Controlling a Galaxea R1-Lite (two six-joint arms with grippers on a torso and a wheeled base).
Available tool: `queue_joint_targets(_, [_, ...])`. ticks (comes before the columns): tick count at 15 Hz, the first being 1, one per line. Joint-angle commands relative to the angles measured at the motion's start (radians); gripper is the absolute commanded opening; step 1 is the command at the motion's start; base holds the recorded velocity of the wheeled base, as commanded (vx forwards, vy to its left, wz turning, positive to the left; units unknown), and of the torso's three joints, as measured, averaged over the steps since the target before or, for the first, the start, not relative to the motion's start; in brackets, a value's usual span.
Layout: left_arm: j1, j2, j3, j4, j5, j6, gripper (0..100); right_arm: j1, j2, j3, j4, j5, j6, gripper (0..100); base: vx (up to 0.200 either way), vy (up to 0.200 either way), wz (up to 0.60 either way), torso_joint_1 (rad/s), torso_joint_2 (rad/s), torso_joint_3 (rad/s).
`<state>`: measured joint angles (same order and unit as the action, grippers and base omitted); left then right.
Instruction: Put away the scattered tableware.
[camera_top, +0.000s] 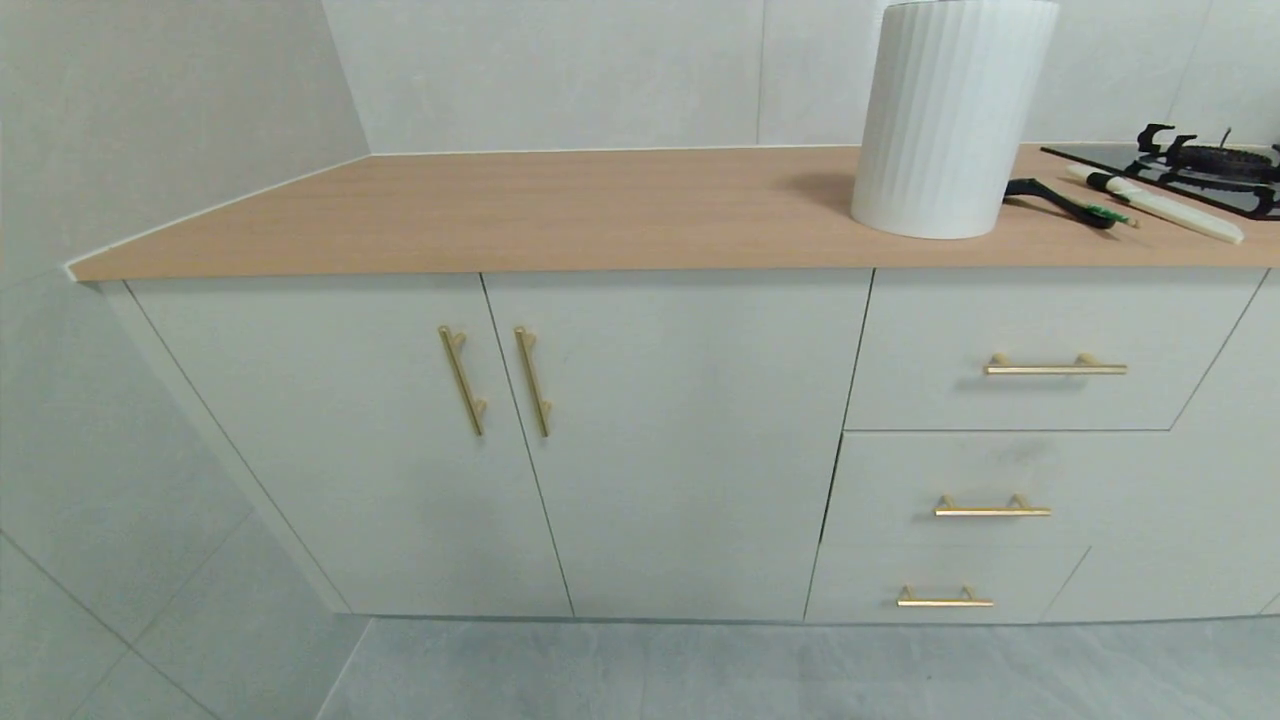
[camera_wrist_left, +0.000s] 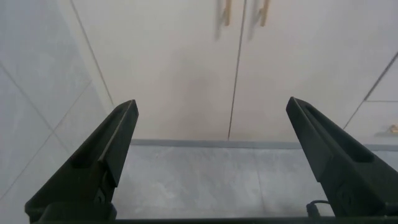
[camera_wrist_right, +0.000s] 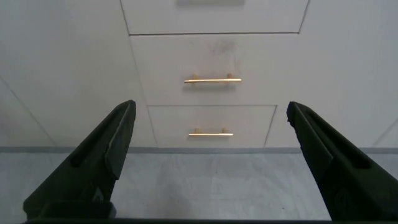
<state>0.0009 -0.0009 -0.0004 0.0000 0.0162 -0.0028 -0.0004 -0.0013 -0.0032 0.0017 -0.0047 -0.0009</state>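
Two utensils lie at the tabletop's (camera_top: 500, 210) far right: a black-handled one (camera_top: 1065, 202) just beside a white ribbed canister (camera_top: 950, 115), and a white one (camera_top: 1160, 203) by the stove (camera_top: 1205, 165). Left gripper (camera_wrist_left: 211, 106), jaws wide apart, faces the cabinet doors (camera_wrist_left: 168, 68). Right gripper (camera_wrist_right: 211, 109), jaws apart, faces the drawers (camera_wrist_right: 214, 68).
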Motion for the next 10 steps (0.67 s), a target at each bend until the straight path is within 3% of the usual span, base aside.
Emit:
queue_joint_targets(1, [0.001,0.001,0.000,0.000,0.001,0.000,100,0.000,0.001,0.000,0.000,0.000,-0.001,100,0.000,0.000,0.00,0.000,0.00,0.000])
queue_joint_targets(5, [-0.001,0.001,0.000,0.000,0.001,0.001,100,0.000,0.001,0.000,0.000,0.000,-0.001,100,0.000,0.000,0.00,0.000,0.00,0.000])
queue_joint_targets(10, [-0.001,0.001,0.000,0.000,0.001,0.001,100,0.000,0.001,0.000,0.000,0.000,-0.001,100,0.000,-0.200,0.00,0.005,0.00,0.002])
